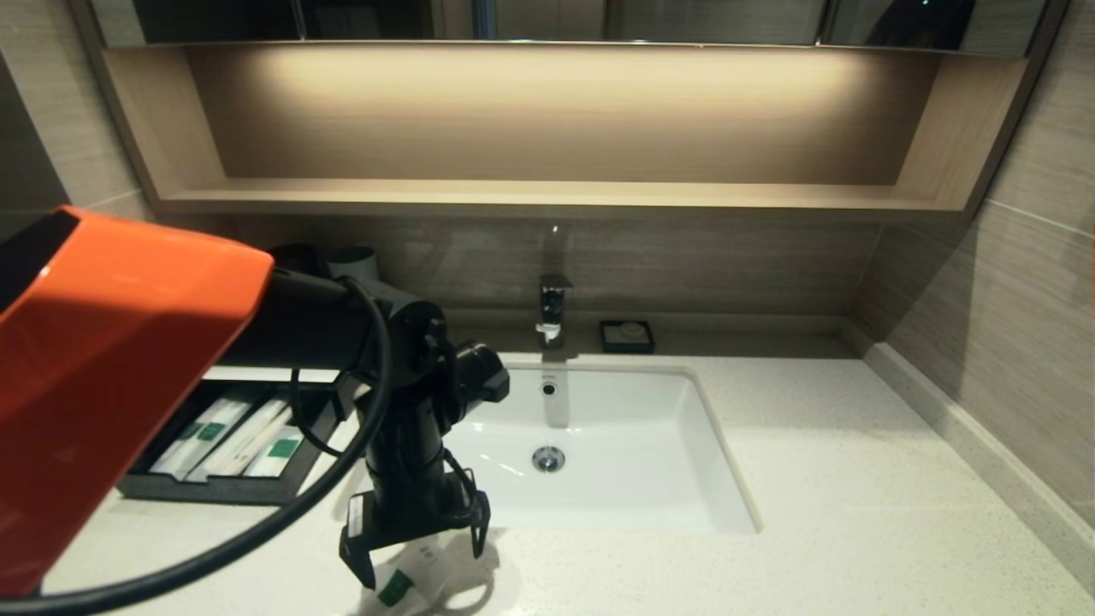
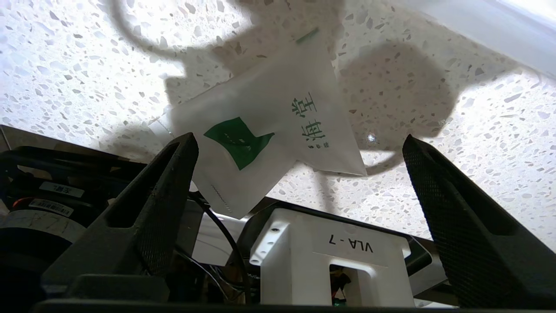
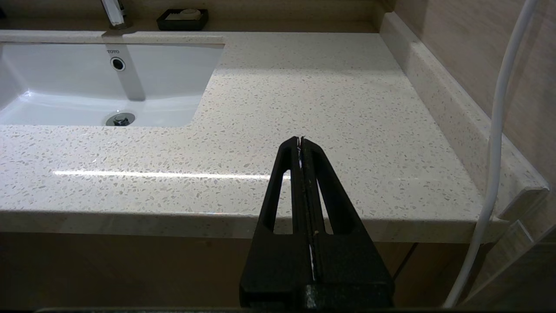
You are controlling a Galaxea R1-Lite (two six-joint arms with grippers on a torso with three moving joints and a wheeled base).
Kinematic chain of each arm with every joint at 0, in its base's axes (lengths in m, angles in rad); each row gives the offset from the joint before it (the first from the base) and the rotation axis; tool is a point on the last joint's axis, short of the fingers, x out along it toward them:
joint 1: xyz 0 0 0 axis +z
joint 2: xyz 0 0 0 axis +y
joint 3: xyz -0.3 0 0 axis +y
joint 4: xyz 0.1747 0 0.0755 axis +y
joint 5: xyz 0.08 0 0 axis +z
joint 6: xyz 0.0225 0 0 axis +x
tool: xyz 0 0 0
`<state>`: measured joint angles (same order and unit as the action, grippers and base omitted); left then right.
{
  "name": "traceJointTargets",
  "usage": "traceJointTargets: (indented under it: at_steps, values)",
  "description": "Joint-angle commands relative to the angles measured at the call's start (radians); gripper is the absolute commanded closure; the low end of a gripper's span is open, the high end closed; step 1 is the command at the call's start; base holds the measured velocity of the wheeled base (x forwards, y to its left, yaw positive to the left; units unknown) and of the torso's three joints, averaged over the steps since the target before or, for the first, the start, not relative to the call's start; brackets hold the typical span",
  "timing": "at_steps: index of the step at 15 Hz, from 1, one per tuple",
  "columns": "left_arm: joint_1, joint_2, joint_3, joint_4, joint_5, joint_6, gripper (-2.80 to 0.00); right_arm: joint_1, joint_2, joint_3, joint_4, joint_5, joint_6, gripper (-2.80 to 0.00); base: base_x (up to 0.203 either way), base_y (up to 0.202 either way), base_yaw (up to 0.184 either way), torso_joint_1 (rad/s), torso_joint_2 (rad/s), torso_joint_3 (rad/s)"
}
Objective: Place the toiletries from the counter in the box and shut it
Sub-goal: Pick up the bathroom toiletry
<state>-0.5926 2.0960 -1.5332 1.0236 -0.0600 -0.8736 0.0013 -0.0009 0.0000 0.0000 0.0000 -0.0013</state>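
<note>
Left wrist view: left pincer [image 2: 299, 148] spread wide above sachet [image 2: 269, 130].

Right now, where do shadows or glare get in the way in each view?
Head view: the left arm's orange shell fills the left side; the left gripper shades the sachet.
Left wrist view: arm and cable shadows cross the sachet and counter, with glare at the top corner.
Right wrist view: a bright streak crosses the counter.

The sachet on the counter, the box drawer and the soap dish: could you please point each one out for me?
Sachet [image 2: 256, 130]: left wrist view, on its white face beside the green label.
Box drawer [image 1: 214, 489]: head view, on its black front wall.
Soap dish [image 1: 626, 347]: head view, on its black front rim.
</note>
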Motion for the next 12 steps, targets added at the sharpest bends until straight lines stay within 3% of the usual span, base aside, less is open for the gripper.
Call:
traceJointTargets:
  at_steps: [1, 12]
  values:
    - [0.000, 0.001, -0.001, 0.006, 0.000, -0.005, -2.80, 0.000, 0.001, 0.002, 0.000, 0.000, 0.000, 0.00, 0.000, 0.000, 0.000, 0.000, 0.00, 0.000]
    - [0.016, -0.008, 0.008, -0.033, -0.006, -0.010, -2.80, 0.000, 0.001, 0.002, 0.000, 0.000, 0.000, 0.00, 0.000, 0.000, 0.000, 0.000, 0.00, 0.000]
